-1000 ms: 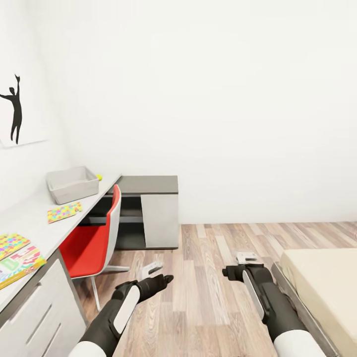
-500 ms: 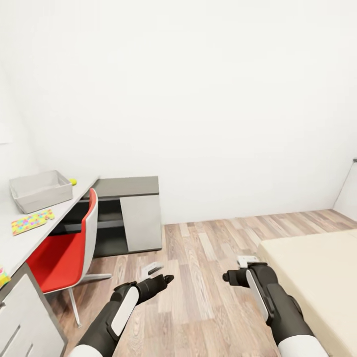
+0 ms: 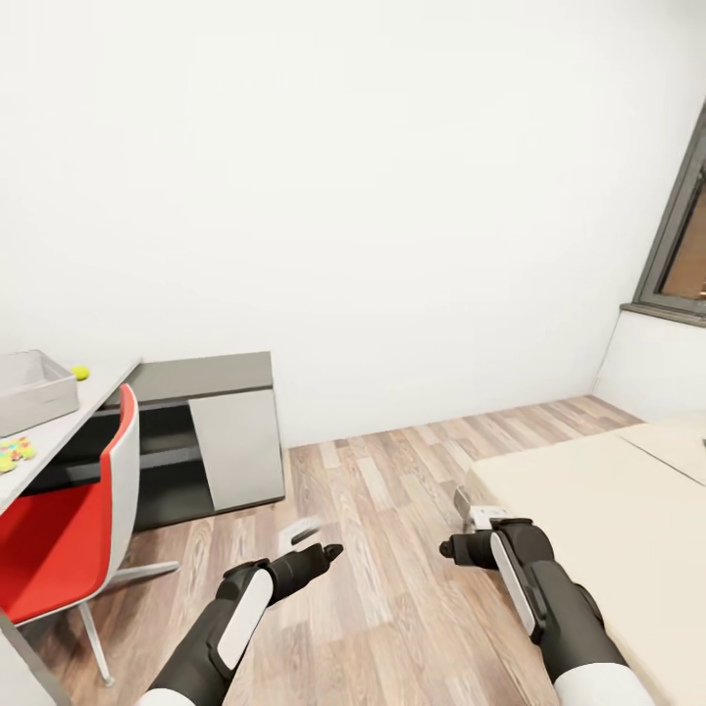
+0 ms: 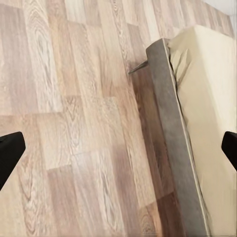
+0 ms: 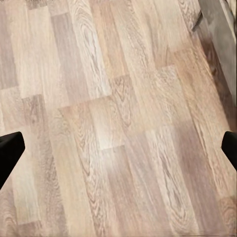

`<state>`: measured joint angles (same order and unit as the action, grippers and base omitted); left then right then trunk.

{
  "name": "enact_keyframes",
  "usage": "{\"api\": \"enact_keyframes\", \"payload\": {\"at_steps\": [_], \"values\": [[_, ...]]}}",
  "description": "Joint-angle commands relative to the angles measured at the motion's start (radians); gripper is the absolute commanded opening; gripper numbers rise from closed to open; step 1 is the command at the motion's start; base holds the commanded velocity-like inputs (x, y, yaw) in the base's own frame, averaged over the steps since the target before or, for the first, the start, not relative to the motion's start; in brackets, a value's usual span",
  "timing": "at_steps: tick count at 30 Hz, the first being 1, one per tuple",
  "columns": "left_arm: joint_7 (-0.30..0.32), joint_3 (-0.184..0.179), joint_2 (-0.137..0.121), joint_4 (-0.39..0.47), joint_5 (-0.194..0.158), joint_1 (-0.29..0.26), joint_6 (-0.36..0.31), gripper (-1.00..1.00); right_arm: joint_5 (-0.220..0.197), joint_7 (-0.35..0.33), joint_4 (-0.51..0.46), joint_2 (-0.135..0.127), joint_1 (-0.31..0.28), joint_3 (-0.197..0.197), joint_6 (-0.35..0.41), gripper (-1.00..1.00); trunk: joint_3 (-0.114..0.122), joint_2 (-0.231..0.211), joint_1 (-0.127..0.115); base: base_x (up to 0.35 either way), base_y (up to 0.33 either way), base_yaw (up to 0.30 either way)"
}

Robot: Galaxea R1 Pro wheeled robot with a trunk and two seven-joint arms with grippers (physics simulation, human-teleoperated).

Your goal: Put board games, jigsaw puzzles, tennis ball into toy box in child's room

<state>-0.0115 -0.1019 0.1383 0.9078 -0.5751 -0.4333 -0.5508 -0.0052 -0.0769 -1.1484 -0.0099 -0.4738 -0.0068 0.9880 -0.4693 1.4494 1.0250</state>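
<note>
- Grippers are held low over the wood-plank floor (image 3: 392, 549), nothing gripped in either.
- Left gripper (image 3: 302, 535) is seen in the head view at lower left of centre; its fingertips (image 4: 10, 153) sit at opposite edges of the left wrist view, so the jaws are spread wide.
- Right gripper (image 3: 482, 512) is seen at lower right of centre, close to the bed's near corner; its fingertips (image 5: 10, 148) are likewise far apart in the right wrist view, jaws wide.
- Bench (image 3: 69, 412) is seen at the far left of the head view, light-grey top, with a darker grey corner section (image 3: 201, 378) against the white wall.
- Toy box (image 3: 34, 390) stands on the bench, cut off by the frame edge.
- Tennis ball (image 3: 79, 372) lies on the bench just beside the toy box, on its wall side.
- One jigsaw puzzle (image 3: 12, 455) lies flat on the bench, nearer than the toy box, mostly out of frame.
- Red chair (image 3: 69, 529) is tucked at the bench, white shell back facing the room.
- Bed (image 3: 608, 529) with beige mattress fills the right side; its grey frame edge (image 4: 170, 143) is seen in the left wrist view.
- Window frame (image 3: 677, 245) is at the upper right.
</note>
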Motion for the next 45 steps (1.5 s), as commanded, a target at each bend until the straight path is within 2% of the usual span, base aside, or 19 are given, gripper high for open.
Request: {"api": "enact_keyframes", "payload": {"at_steps": [1,18,45], "values": [[-0.001,0.0,0.0,0.003,-0.004,0.0,-0.004,1.0,0.001,-0.006,-0.001,-0.001,-0.001,-0.001,0.004,1.0,-0.001,0.001,0.0,0.0,0.0,-0.286],[-0.002,-0.004,0.002,0.005,-0.005,0.003,-0.008,1.0,-0.002,-0.014,-0.002,-0.023,-0.011,-0.002,0.002,1.0,-0.001,0.001,0.0,0.0,0.0,-0.286],[0.0,-0.003,0.002,0.003,-0.012,0.004,-0.008,1.0,-0.002,-0.015,-0.002,-0.026,-0.012,-0.003,0.001,1.0,-0.002,0.001,0.0,0.0,0.0,-0.286]]}}
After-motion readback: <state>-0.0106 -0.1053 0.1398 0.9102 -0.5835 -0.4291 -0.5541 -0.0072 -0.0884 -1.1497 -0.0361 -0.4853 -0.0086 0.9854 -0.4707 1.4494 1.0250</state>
